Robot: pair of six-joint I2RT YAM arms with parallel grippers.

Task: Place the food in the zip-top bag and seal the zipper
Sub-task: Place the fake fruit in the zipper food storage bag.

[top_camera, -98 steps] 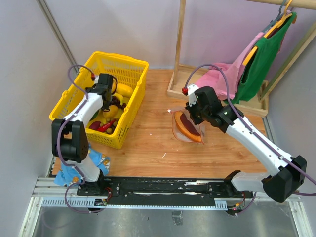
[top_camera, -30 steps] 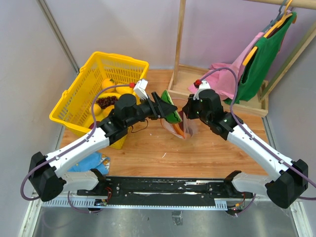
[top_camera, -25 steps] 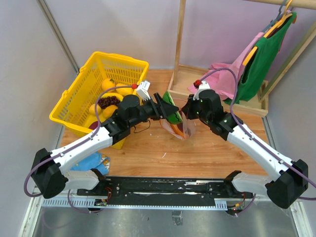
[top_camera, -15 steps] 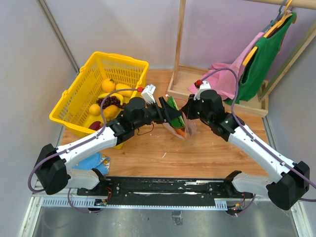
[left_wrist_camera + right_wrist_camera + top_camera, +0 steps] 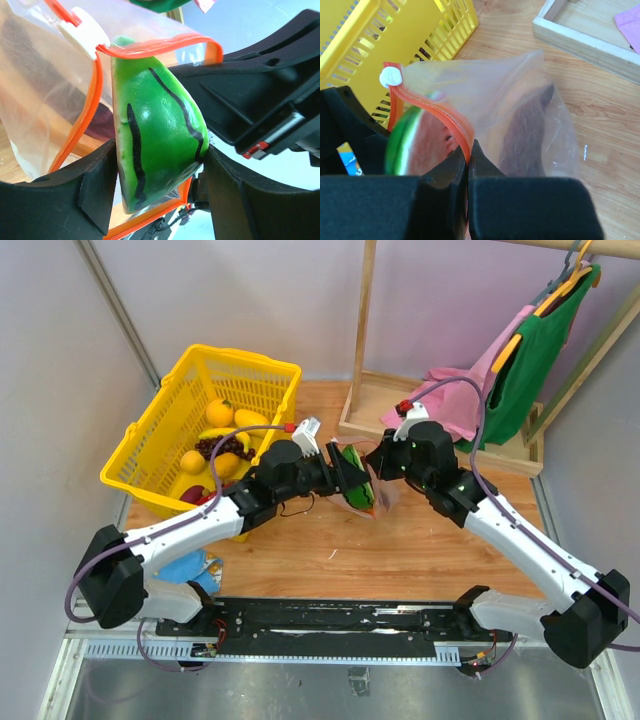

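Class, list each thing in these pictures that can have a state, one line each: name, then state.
zip-top bag, mouth open, held by its rim
zipper, unzipped, slider at one end
watermelon wedge, gripped, partly inside the bag's mouth
left hand, closed on the watermelon wedge
right hand, shut on the zip-top bag's rim
yellow basket, upright, fruit inside

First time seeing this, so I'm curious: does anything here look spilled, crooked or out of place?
Nothing spilled or broken. Only oddments: a crumpled blue thing lies by the basket near the left arm's base, and a small white scrap lies on the table.
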